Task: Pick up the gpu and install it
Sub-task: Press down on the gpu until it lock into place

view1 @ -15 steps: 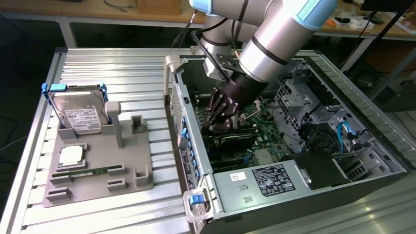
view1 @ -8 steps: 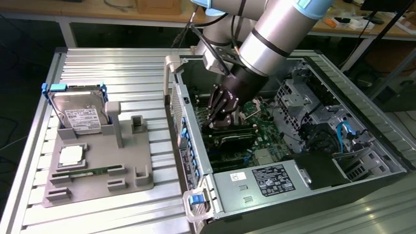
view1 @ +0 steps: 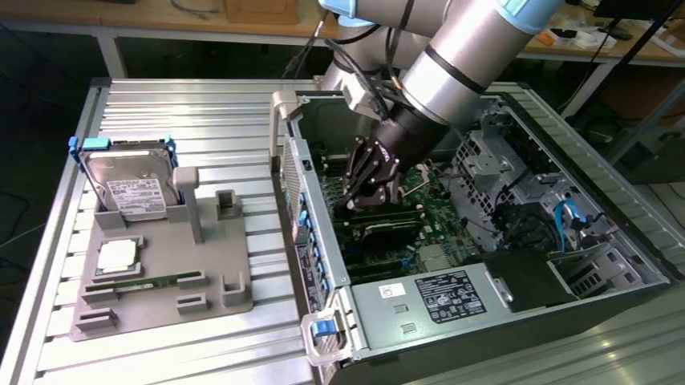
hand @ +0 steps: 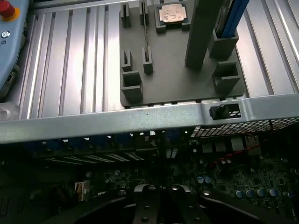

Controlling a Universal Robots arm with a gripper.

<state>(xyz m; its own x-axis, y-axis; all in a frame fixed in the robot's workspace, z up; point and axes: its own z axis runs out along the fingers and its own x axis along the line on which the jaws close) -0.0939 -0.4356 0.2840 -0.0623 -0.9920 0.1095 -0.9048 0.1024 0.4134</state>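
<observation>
A: Where was the arm?
B: Reaching down into the open computer case (view1: 482, 265), which lay on its side on the ribbed metal counter (view1: 182, 112). The gripper (view1: 362, 198) was low over the motherboard (view1: 428, 208), close to the case wall nearest the grey fixture tray (view1: 160, 281).

A: Fingers?
B: Closed right down, tips together. From where I stood they sat on top of the gpu (view1: 377, 220), a long dark card lying along the board beside that wall. Couldn't tell whether they still pinched it or just pressed on it.

A: So the gpu was inside the case?
B: Yes, down on the motherboard, under the fingertips, not on the tray.

A: Wrist camera?
B: Showed the dark gripper base (hand: 156, 205) over the board, the case's silver rim (hand: 140, 119) across the middle, tray (hand: 173, 74) beyond it.

A: What was on the tray?
B: Hard drive (view1: 131, 188) in a blue-handled frame standing at the far end, a CPU (view1: 115, 254) flat in its pocket, a green memory stick (view1: 134, 282) lying nearer the front edge. All well apart from the gripper.
</observation>
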